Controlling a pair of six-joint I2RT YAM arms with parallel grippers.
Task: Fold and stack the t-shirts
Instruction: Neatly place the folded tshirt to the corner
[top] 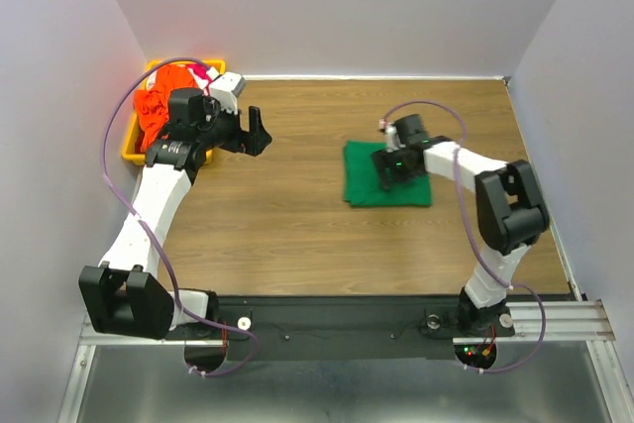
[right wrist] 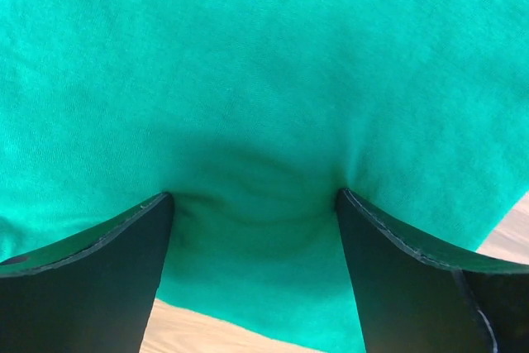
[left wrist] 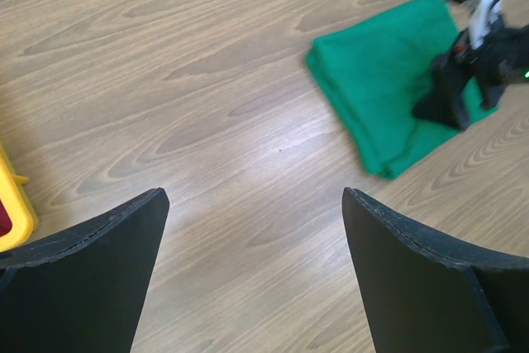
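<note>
A dark green t-shirt [top: 362, 187] [left wrist: 372, 88] lies folded into a rectangle on the wooden table, right of centre. My right gripper [top: 388, 173] [right wrist: 254, 196] points down on it, jaws open. Both fingertips press into the cloth [right wrist: 264, 64], which dimples between them. My left gripper [top: 258, 132] [left wrist: 256, 196] hovers open over bare wood, well to the left of the green shirt, with nothing between its fingers. An orange t-shirt [top: 154, 106] is crumpled in the bin at the back left. A bit of red-pink t-shirt [top: 202, 73] shows beside it, partly hidden by the left arm.
The yellow-orange bin [top: 129, 146] [left wrist: 12, 212] sits in the back left corner against the wall. White walls close in the table on the left, back and right. The left arm's wrist hangs over the bin's right side.
</note>
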